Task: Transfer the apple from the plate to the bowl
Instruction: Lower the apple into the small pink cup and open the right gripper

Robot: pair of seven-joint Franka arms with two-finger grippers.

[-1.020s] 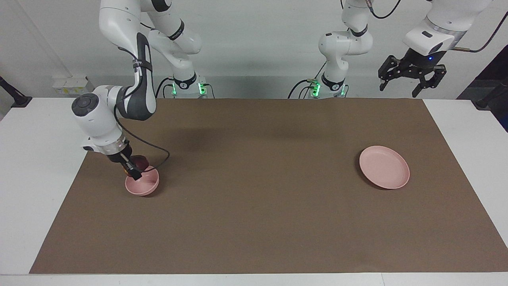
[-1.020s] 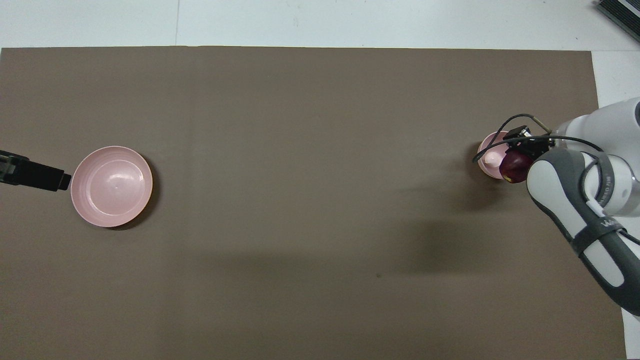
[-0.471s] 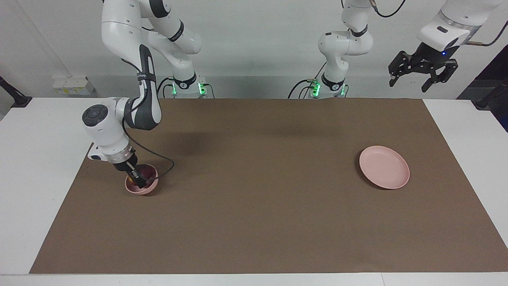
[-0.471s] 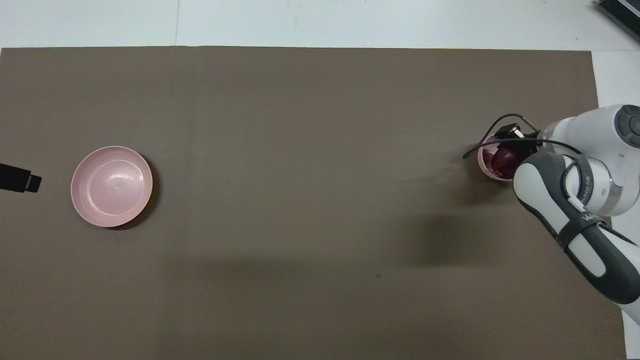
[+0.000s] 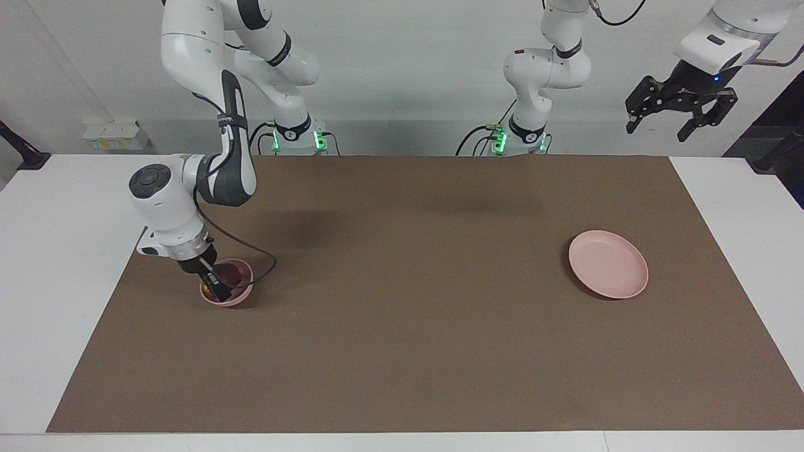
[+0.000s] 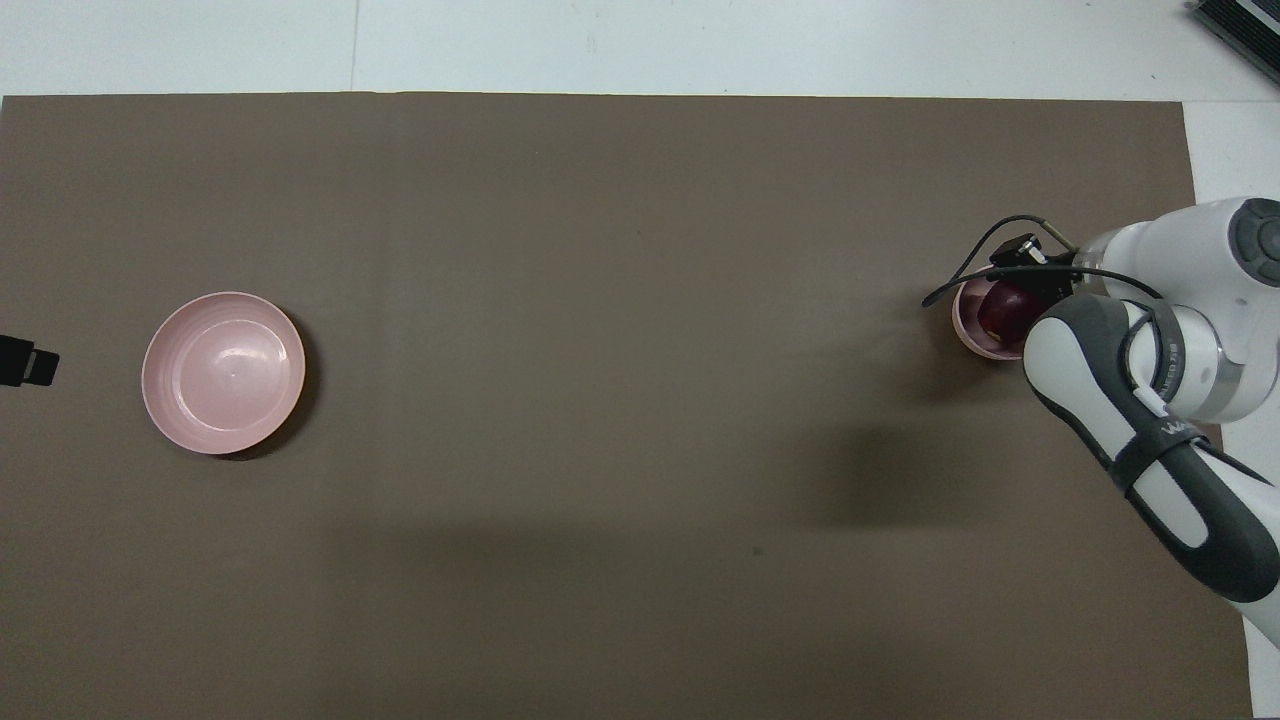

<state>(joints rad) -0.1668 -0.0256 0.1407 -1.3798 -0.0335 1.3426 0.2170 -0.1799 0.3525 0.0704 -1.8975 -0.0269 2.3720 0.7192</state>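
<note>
Apple (image 5: 233, 274) lowered into bowl (image 5: 242, 299) within right tool (image 5: 217, 282), grip state indiscernible; plate (image 5: 608, 272) vacated, release and withdrawal pending.

Brown mat (image 5: 414, 301), probably white wall (image 5: 402, 75)

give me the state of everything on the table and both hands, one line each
apple: in the bowl, between the right hand's fingers
bowl: upright on the mat at the right arm's end, holding the apple
plate: flat on the mat at the left arm's end, nothing on it
right hand: down in the bowl at the apple
left hand: open, raised off the table, waiting
</note>
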